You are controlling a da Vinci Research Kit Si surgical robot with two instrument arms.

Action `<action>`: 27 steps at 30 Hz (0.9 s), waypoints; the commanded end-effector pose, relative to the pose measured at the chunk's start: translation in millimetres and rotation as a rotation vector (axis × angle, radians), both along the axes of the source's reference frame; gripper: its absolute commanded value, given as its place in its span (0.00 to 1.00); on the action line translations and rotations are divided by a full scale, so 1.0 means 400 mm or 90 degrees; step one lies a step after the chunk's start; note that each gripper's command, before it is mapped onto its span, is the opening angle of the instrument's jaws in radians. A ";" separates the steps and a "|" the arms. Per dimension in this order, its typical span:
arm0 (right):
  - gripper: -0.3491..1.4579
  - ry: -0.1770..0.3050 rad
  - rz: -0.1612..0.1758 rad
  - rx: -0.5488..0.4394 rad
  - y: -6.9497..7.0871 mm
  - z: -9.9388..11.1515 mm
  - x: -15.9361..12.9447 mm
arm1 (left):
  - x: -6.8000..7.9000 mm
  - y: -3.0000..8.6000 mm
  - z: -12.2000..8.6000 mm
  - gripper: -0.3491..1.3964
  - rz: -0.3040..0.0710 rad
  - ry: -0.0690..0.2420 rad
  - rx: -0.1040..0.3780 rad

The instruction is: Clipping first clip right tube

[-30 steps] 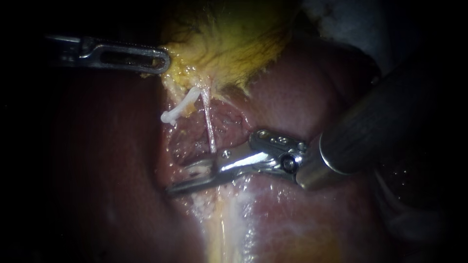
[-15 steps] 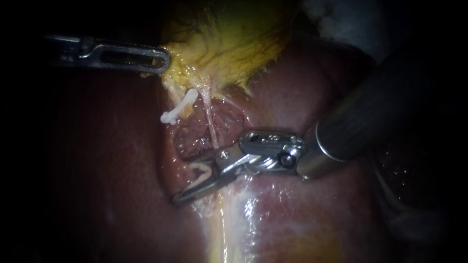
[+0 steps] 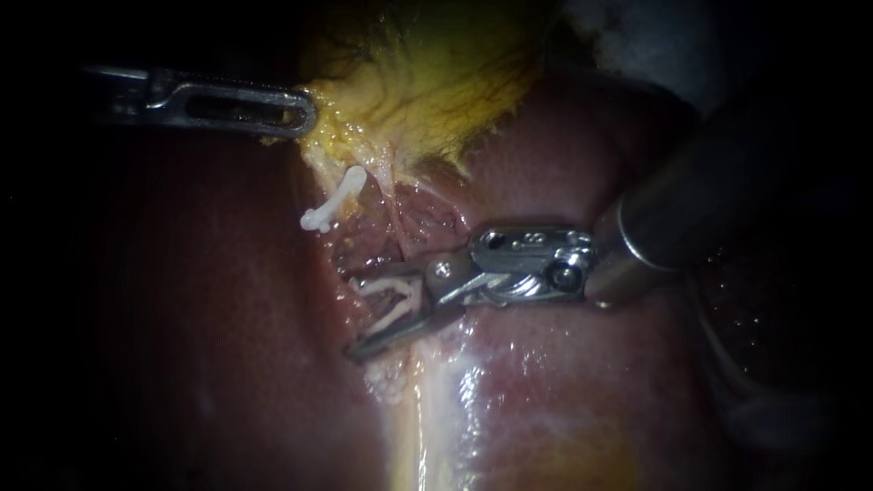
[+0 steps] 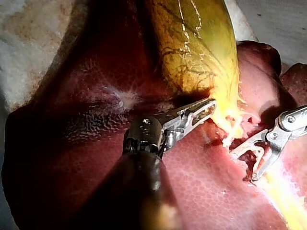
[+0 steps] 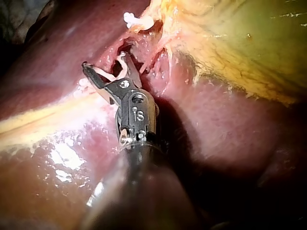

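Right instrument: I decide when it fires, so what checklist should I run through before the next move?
1. Clip loaded: ok. The loaded clip sits open between the jaws of the right instrument.
2. Right tube between the clip's legs: cannot tell. It runs down to the jaws and is hidden there.
3. Retraction: ok. The left instrument has its jaws shut on the edge of the gallbladder.
4. Clearance from the placed clip: ok. It lies apart from the right instrument's jaws.

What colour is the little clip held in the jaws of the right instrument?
White. The clip shows best in the endoscope view.
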State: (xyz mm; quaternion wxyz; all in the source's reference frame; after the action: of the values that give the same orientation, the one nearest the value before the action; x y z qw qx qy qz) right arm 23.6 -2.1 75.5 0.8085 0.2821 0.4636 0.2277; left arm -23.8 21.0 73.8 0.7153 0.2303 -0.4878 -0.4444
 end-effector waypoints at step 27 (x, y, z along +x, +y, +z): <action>0.52 0.192 -0.054 0.069 0.0104 -0.0154 -0.0152 | 0.0011 -0.0002 0.0000 0.00 0.002 -0.001 0.000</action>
State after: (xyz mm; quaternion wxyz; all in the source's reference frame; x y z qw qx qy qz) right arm 17.2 2.1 69.1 0.7178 0.3816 0.5570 0.1701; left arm -23.3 20.9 73.7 0.7155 0.2311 -0.4880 -0.4433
